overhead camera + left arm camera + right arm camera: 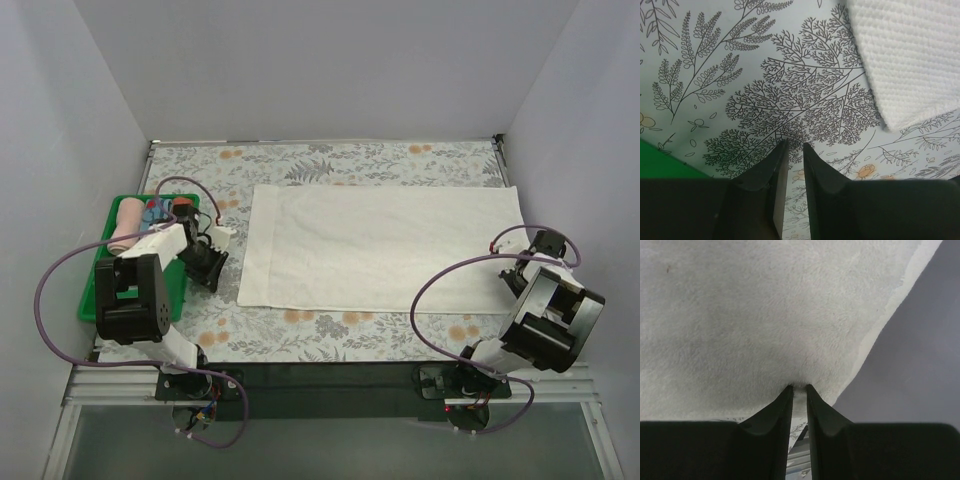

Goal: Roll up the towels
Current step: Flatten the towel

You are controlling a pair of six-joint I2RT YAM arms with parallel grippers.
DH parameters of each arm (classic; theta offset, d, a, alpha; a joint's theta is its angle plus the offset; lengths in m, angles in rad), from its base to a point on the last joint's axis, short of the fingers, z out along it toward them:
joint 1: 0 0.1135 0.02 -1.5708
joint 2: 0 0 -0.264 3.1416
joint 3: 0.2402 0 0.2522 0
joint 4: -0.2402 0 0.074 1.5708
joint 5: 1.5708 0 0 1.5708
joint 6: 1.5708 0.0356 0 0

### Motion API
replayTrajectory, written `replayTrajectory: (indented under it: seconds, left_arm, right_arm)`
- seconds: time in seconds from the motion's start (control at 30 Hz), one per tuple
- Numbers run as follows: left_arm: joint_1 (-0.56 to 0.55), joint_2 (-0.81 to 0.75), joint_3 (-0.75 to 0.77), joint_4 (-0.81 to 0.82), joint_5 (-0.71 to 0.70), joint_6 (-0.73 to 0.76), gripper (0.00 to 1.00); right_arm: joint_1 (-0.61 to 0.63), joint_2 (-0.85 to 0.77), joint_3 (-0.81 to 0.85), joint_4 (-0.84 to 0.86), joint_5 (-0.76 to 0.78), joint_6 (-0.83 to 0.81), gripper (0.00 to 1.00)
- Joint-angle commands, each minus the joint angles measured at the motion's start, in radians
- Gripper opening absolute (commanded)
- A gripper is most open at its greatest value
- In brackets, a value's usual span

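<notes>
**Layout around the long towel (380,245), spread flat across the middle of the table (330,165)**

Left of the long towel, well apart, the tray (88,292) sits at the table's left edge. A rolled towel (127,222) lies in the tray's far end, with two more, blue and red-orange, just beside it on the side nearer the long towel. The left gripper (218,238) hangs over bare table between the tray and the long towel's left edge, near that edge but apart from it. The right gripper (505,245) is at the long towel's right edge, its tips touching the cloth. A strip of table runs behind the long towel, up to the back wall (320,70). Before it, past another strip, stand the left arm base (190,385) and the right arm base (465,385).
</notes>
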Motion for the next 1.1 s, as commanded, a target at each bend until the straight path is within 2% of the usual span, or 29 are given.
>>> replayTrajectory:
  seconds: [0.0, 0.13, 0.23, 0.27, 0.37, 0.67, 0.8, 1.0, 1.07]
  left_arm:
    - [0.004, -0.012, 0.050, -0.006, 0.040, 0.013, 0.18]
    - [-0.001, -0.071, 0.110, -0.047, 0.232, 0.016, 0.27]
    - [-0.057, -0.119, 0.137, -0.046, 0.321, 0.015, 0.30]
    - [-0.107, -0.124, 0.140, -0.041, 0.335, 0.004, 0.31]
    - [-0.196, -0.110, 0.131, -0.014, 0.312, -0.037, 0.32]
    - [-0.313, 0.020, 0.114, 0.109, 0.250, -0.100, 0.32]
    - [-0.320, 0.065, 0.107, 0.120, 0.244, -0.103, 0.32]
    - [-0.298, 0.102, 0.042, 0.125, 0.082, -0.091, 0.27]
    - [-0.253, 0.093, 0.025, 0.111, 0.047, -0.082, 0.26]
  right_arm:
    - [-0.032, 0.052, -0.075, -0.273, 0.003, -0.026, 0.24]
    - [-0.030, 0.064, -0.046, -0.317, -0.040, -0.006, 0.25]
    - [-0.030, 0.072, -0.038, -0.317, -0.041, -0.008, 0.25]
    - [-0.030, 0.075, -0.033, -0.315, -0.041, -0.006, 0.25]
    - [-0.030, 0.086, -0.018, -0.317, -0.045, 0.000, 0.25]
    - [-0.029, 0.135, 0.019, -0.314, -0.054, 0.018, 0.25]
    - [-0.021, 0.147, 0.034, -0.317, -0.050, 0.026, 0.25]
    - [0.013, 0.146, 0.060, -0.323, -0.063, 0.046, 0.26]
    - [0.035, 0.150, 0.069, -0.328, -0.065, 0.060, 0.26]
